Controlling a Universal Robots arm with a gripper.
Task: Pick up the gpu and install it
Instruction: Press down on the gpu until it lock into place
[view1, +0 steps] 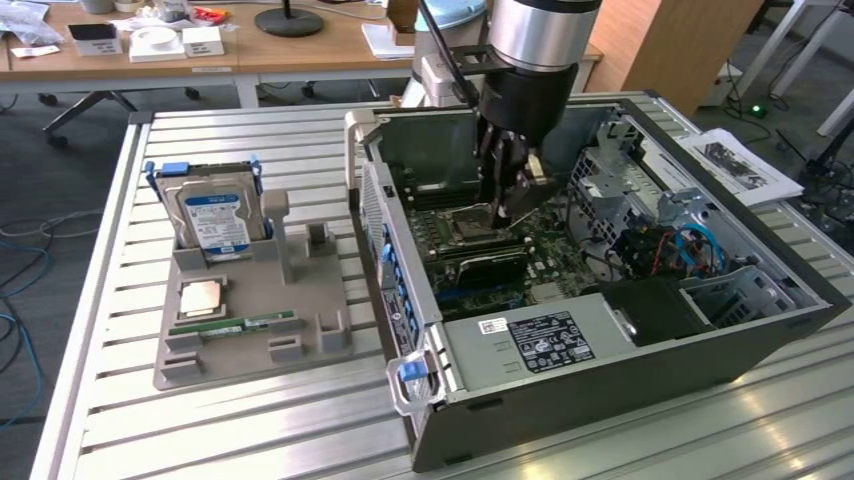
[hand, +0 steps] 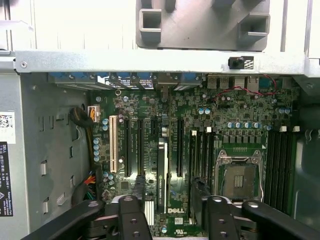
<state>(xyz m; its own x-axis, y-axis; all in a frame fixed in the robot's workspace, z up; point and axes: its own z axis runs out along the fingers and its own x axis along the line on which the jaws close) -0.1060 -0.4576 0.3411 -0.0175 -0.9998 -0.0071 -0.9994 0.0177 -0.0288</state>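
Pincer (hand: 167, 200) open astride gpu (hand: 161, 172) seated on motherboard (hand: 235, 120)

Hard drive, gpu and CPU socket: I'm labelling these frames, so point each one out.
Hard drive (view1: 214, 222), exterior view, on its blue label.
Gpu (hand: 161, 172), wrist view, on its upturned edge.
CPU socket (hand: 240, 179), wrist view, on its centre.

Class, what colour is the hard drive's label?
Blue and white, on the hard drive; clearest in the exterior view.

gripper (view1: 514, 205): fingertips hidden among motherboard parts in the exterior view
gpu (hand: 161, 175): seen edge-on, lower end behind the fingers (hand: 134, 215)
case label (hand: 5, 177): cut off at frame edge, text unreadable
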